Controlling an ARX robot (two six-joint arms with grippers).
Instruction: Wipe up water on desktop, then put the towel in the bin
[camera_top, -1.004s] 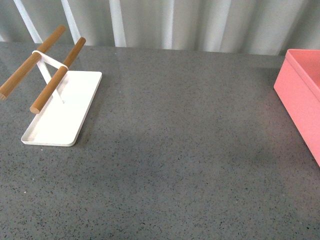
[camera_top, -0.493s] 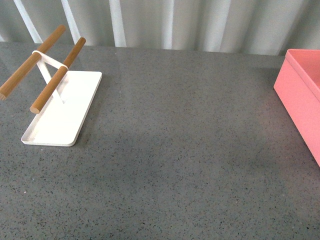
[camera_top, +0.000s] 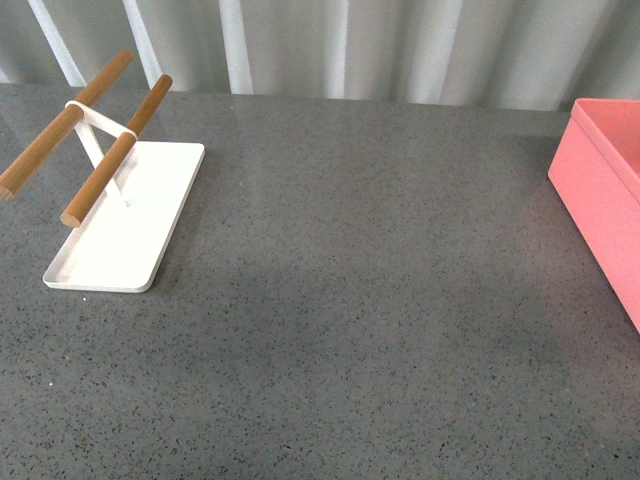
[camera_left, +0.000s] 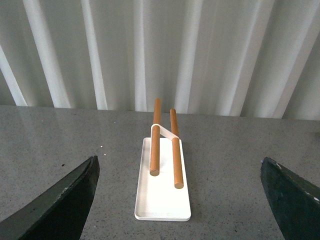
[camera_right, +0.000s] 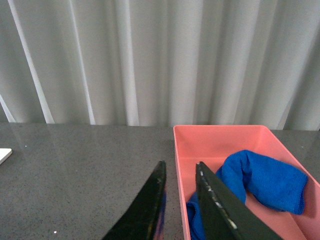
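Observation:
The blue towel (camera_right: 265, 180) lies crumpled inside the salmon-pink bin (camera_right: 220, 129), seen in the right wrist view. My right gripper (camera_right: 180, 163) hangs over the bin's near wall, partly open, with nothing between its fingers. In the front view only a corner of the bin (camera_top: 600, 200) shows at the right edge of the dark speckled desktop (camera_top: 350, 300), and neither arm appears there. No water is visible on the desktop. My left gripper (camera_left: 178, 160) is open, its dark fingers (camera_left: 65, 200) spread wide above the desktop and holding nothing.
A flat white tray-stand (camera_top: 130, 220) with two wooden rods (camera_top: 110, 160) sits at the back left of the desktop, and it lies straight ahead of the left gripper as the tray-stand (camera_left: 162, 205). A pleated grey curtain (camera_top: 330, 45) closes off the far edge.

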